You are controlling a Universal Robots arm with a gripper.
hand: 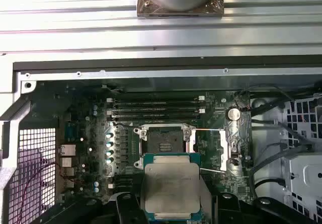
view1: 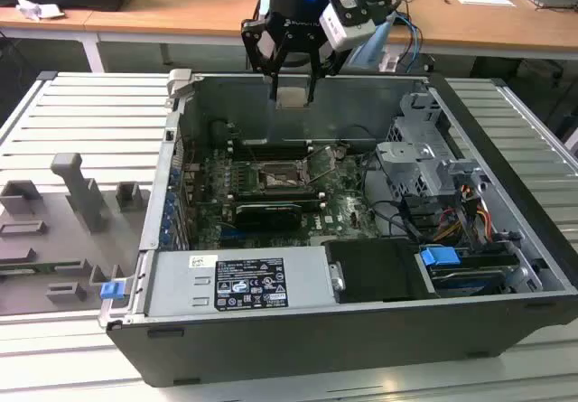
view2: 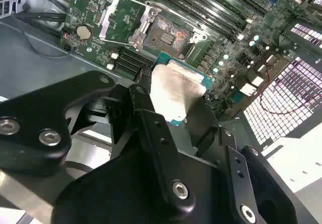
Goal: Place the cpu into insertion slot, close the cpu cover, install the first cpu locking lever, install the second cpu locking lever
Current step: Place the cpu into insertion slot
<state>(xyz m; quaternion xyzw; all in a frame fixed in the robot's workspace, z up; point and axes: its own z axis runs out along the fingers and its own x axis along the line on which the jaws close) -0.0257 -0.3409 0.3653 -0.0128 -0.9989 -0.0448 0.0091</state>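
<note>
1. Pincer [view2: 173, 103] grips the cpu [hand: 171, 186] by 2 edges, up over the case, well apart from the slot [hand: 163, 142].
2. Cover [hand: 224, 151] stands open.
3. You risk damaging the slot if the cpu lands tilted or off-square.

claw [view2: 173, 103] clamps cpu [view2: 176, 88] | cpu well above insertion slot [view2: 168, 32], not touching | cpu cover [view2: 106, 20] open

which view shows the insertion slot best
The second wrist view: the insertion slot is whole and unobstructed, clear of the cpu. The first wrist view looks straight onto it, but the cpu cuts across one edge. The exterior view shows it small, deep in the case.
</note>
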